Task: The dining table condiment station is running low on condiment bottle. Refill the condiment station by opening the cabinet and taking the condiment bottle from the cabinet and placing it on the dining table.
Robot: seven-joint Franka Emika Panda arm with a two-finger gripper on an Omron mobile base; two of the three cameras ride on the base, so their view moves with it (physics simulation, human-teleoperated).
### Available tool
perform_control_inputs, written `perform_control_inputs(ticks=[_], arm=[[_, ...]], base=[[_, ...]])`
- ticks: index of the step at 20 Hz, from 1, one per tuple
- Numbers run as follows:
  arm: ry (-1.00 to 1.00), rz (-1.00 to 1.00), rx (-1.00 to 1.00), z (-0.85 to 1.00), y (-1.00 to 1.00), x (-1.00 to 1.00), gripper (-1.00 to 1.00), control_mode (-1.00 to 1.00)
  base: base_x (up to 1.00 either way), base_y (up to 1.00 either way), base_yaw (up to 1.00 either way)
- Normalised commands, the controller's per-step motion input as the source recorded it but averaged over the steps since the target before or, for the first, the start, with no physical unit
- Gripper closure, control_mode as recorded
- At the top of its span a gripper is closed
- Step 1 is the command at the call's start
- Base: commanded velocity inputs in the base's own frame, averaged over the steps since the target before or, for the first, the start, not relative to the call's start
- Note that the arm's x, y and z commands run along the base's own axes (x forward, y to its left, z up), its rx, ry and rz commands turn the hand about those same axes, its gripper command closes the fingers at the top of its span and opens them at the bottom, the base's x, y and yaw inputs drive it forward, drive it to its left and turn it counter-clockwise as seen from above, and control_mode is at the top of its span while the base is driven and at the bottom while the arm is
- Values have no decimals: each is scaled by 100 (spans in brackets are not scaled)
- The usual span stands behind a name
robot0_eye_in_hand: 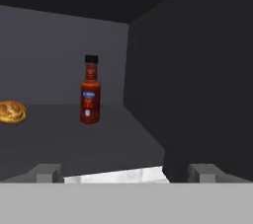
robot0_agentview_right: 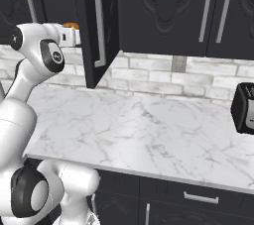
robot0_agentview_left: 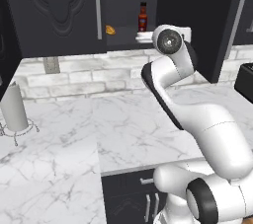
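Cabinet [robot0_agentview_right: 101, 26] door is already open, so step one looks done; grabbing the bottle and carrying it to the dining table remain. Gripper [robot0_eye_in_hand: 126, 173] sits at the cabinet mouth, fingers spread wide, holding nothing. Condiment bottle [robot0_eye_in_hand: 90, 94] stands upright on the cabinet shelf, toward the back, well ahead of the fingertips and a bit left of centre. Same shelf also holds a bun-like pastry [robot0_eye_in_hand: 11, 112], off to the bottle's left, apart from it.
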Motion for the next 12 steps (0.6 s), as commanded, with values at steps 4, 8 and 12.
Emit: perform_control_inputs(ticks=[4,8,12], arm=[[0,7,0,20,0,8,-100,-100],[0,0,0,0,0,3,-100,-100],[0,0,0,0,0,10,-100,-100]], base=[[0,0,0],[0,0,0],[0,0,0]])
